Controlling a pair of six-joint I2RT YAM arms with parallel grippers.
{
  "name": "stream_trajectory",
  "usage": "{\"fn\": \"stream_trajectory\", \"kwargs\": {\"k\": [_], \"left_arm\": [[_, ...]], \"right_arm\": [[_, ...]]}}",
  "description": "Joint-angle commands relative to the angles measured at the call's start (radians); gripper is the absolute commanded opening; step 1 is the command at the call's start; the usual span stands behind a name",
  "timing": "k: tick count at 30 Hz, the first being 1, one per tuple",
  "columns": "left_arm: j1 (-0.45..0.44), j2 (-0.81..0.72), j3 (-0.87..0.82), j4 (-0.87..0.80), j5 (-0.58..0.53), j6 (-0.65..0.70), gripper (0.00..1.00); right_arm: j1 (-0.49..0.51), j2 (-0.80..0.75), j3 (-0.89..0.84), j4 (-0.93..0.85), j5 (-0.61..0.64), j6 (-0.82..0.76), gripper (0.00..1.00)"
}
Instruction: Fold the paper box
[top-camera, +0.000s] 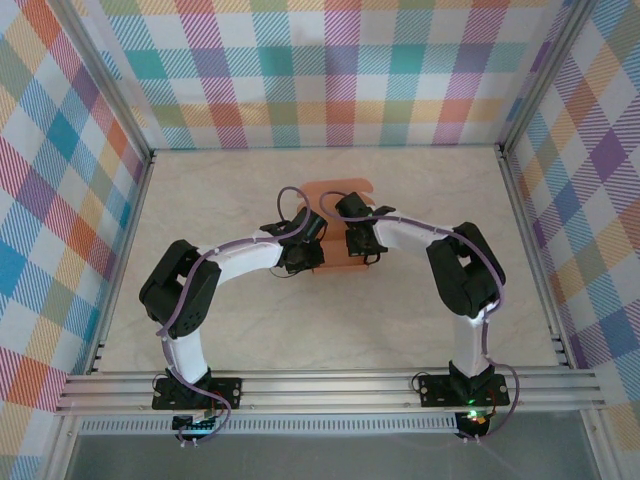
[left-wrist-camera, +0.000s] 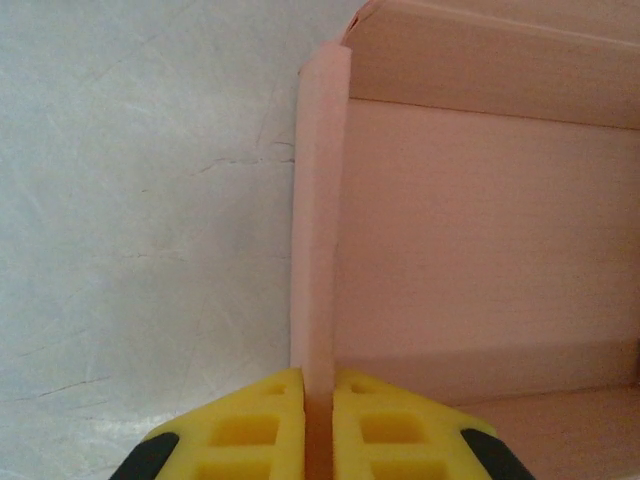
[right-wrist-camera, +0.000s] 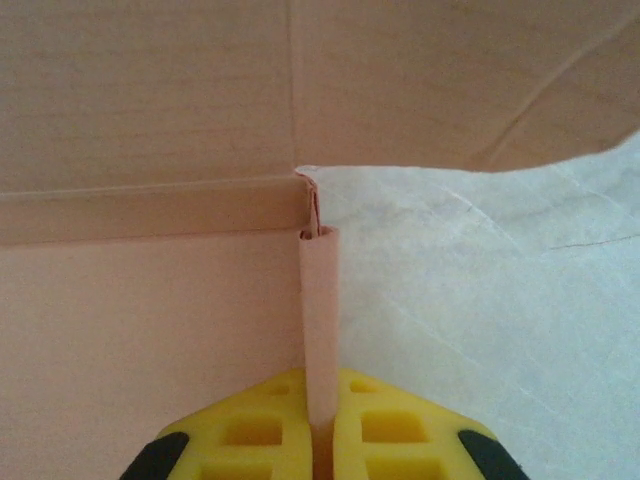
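Note:
The salmon-orange paper box (top-camera: 335, 192) lies mid-table, partly folded, mostly covered by both wrists. My left gripper (top-camera: 303, 262) pinches the box's left side wall. In the left wrist view that folded wall (left-wrist-camera: 318, 230) stands on edge between the yellow fingers (left-wrist-camera: 262, 425), with the box floor and back wall to its right. My right gripper (top-camera: 352, 250) is shut on the right side wall. That wall (right-wrist-camera: 320, 320) rises out of the yellow fingers (right-wrist-camera: 385, 425) in the right wrist view, meeting the back wall (right-wrist-camera: 150, 208) at a corner, with a flat flap (right-wrist-camera: 430, 80) beyond.
A pale marbled tabletop (top-camera: 230, 330) lies around the box. Checked cloth walls (top-camera: 60, 200) on aluminium frames enclose three sides. A rail (top-camera: 330, 385) with both arm bases runs along the near edge.

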Motion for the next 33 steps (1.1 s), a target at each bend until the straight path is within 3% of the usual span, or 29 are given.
{"fn": "stream_trajectory", "kwargs": {"k": [1, 2, 4, 6, 8, 13, 22, 27, 33], "left_arm": [[0.017, -0.026, -0.027, -0.015, 0.012, -0.009, 0.09], [0.017, -0.025, -0.030, -0.012, 0.016, -0.011, 0.08], [0.022, -0.024, -0.039, -0.003, 0.027, -0.013, 0.07], [0.028, -0.021, -0.046, -0.002, 0.036, -0.019, 0.06], [0.032, -0.024, -0.056, 0.005, 0.045, -0.024, 0.06], [0.033, -0.036, -0.062, 0.014, 0.049, -0.028, 0.06], [0.033, -0.029, -0.052, 0.011, 0.051, -0.032, 0.06], [0.033, -0.024, -0.045, 0.002, 0.048, -0.030, 0.06], [0.033, -0.018, -0.040, -0.005, 0.046, -0.029, 0.06]], "right_arm": [[-0.013, 0.070, -0.014, -0.054, 0.056, -0.003, 0.09], [-0.014, 0.069, -0.015, -0.048, 0.042, 0.000, 0.16], [-0.016, 0.067, -0.020, -0.034, 0.022, 0.002, 0.19], [-0.017, 0.067, -0.020, -0.035, 0.021, 0.000, 0.06], [-0.017, 0.067, -0.021, -0.031, 0.022, -0.003, 0.00], [-0.012, 0.072, -0.018, -0.051, 0.055, -0.016, 0.00], [0.029, 0.160, 0.042, -0.170, 0.275, 0.025, 0.00], [0.032, 0.159, 0.025, -0.150, 0.242, 0.036, 0.00], [0.008, 0.055, -0.014, -0.068, 0.111, 0.035, 0.18]]}}
